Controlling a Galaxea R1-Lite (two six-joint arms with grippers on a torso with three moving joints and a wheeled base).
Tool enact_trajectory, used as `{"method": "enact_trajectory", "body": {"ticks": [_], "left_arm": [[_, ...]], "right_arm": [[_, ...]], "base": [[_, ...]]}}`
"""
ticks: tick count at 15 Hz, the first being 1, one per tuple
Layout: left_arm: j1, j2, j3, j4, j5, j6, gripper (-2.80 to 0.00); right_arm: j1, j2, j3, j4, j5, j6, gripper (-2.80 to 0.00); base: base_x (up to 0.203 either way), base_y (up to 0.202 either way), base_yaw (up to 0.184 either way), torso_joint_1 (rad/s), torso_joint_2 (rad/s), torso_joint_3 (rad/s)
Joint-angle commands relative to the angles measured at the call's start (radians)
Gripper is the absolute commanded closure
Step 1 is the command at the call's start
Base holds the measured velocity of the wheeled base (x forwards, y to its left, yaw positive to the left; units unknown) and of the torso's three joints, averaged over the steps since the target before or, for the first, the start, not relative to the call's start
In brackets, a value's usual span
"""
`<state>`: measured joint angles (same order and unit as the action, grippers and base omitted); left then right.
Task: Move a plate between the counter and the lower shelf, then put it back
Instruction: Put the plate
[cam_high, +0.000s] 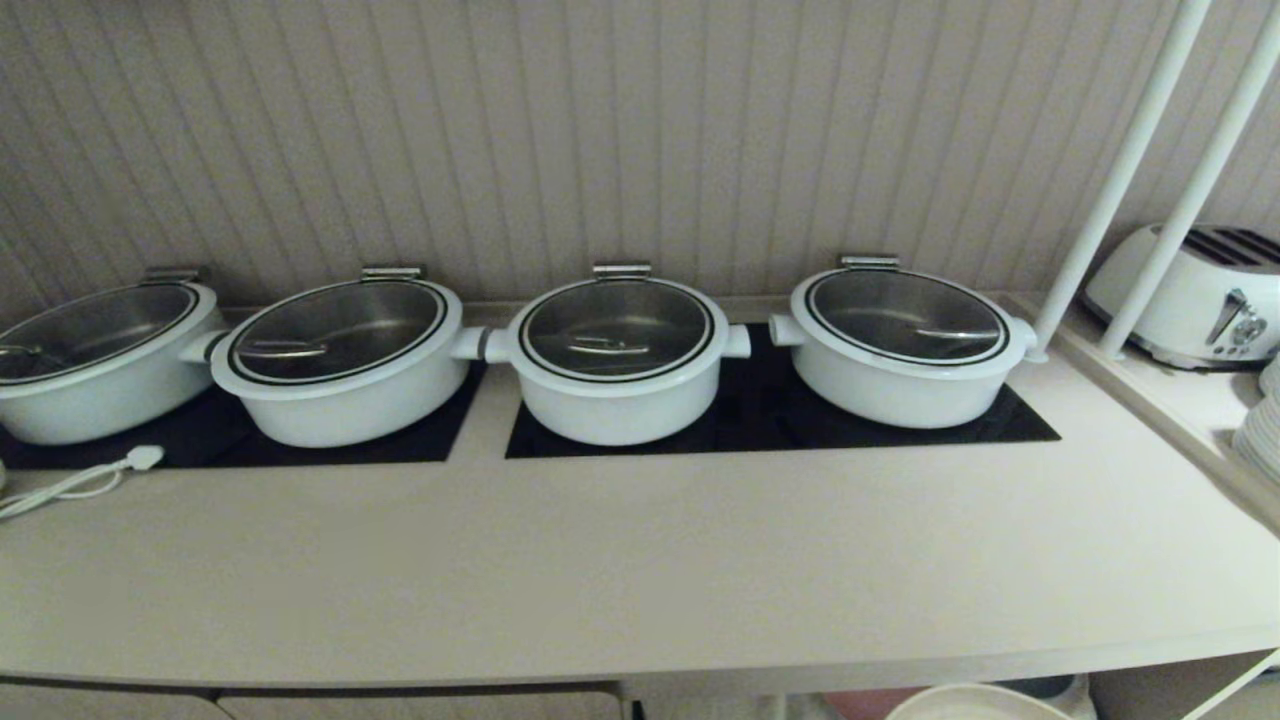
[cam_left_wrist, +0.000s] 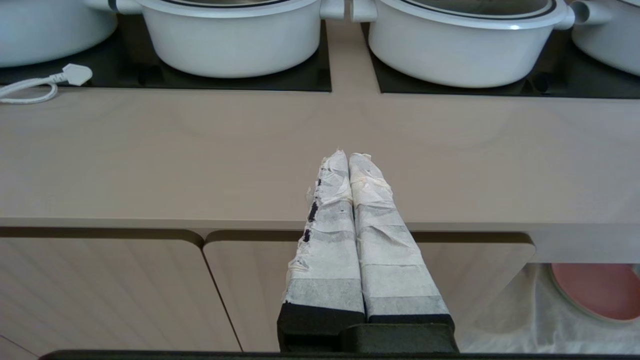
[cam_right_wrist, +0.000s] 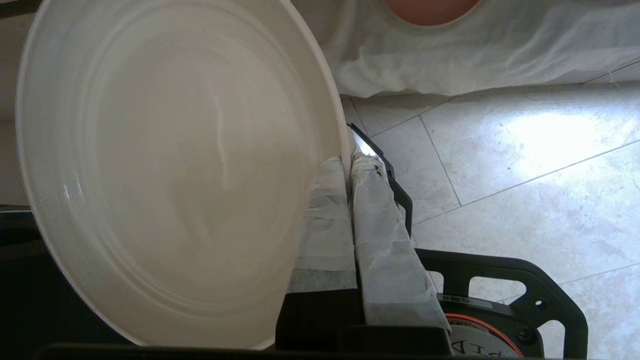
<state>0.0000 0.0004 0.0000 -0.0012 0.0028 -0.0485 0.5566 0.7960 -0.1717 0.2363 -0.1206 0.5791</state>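
The right claw (cam_right_wrist: 349, 162) pinches the plate (cam_right_wrist: 170, 165) by its rim, below the worktop (cam_high: 640, 560). Best to lift it level, clearing the front edge. The left claw (cam_left_wrist: 348, 159) rests closed, empty.

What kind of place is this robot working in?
Probably a buffet or hotel breakfast counter: four lidded white pots on black glass panels along a beige counter, a white toaster and stacked plates on the side ledge.
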Motion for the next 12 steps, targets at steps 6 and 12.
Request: {"method": "enact_trajectory", "body": {"ticks": [6,12], "left_arm": [[0.0,0.0,0.0,0.0,0.0,-0.001,0.0],[0.0,0.0,0.0,0.0,0.0,-0.001,0.0]], "right_arm": [[0.0,-0.02,0.003,0.003,-0.001,0.004,0.0],[0.002,-0.029,0.0,0.003,-0.001,0.005,0.0]], "base": [[0.0,0.0,0.0,0.0,0.0,0.0],[0.0,0.0,0.0,0.0,0.0,0.0]]}}
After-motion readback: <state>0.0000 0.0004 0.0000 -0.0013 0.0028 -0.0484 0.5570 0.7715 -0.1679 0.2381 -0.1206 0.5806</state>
